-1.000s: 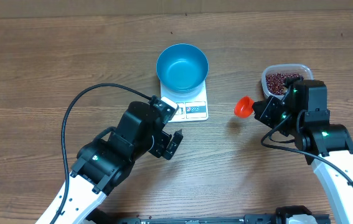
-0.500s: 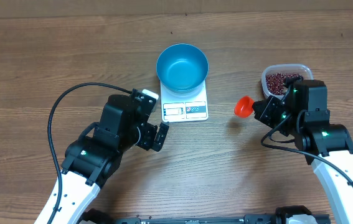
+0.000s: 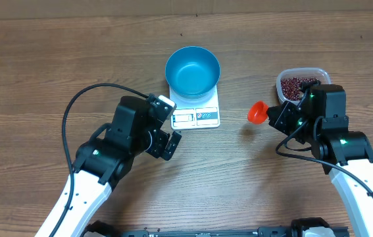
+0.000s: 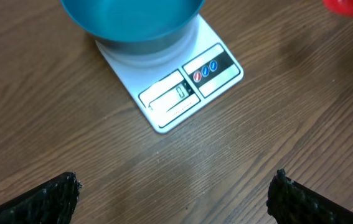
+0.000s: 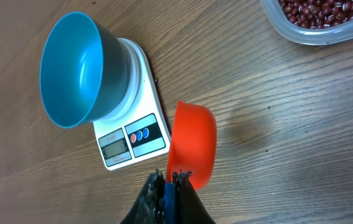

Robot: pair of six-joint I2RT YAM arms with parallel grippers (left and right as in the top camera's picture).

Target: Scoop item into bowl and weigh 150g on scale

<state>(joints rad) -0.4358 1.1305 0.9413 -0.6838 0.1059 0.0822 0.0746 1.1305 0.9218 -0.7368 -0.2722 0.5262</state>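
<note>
Two arms reach over your table (image 3: 41, 66). Your left gripper (image 3: 167, 125) has its jaws spread as wide as they go and holds nothing. It hangs just left of the scale (image 3: 196, 117), by the display edge, without touching it. In your left wrist view both fingertips (image 4: 51, 199) sit in the bottom corners, with bare wood between them and the scale's display and buttons ahead.

Your right gripper (image 3: 275, 117) is clamped tight on the handle of a red scoop (image 3: 258, 112). The scoop's cup juts left from the jaws and hangs over the wood between the scale and the tub (image 3: 324, 74), with its shadow below it. You cannot tell whether anything is in the cup.

The bowl (image 3: 193, 71) stands upright on the far half of the scale, covering most of the platform. The beans (image 3: 297, 85) lie in the clear tub at far right, just behind your right gripper and well apart from the bowl.
</note>
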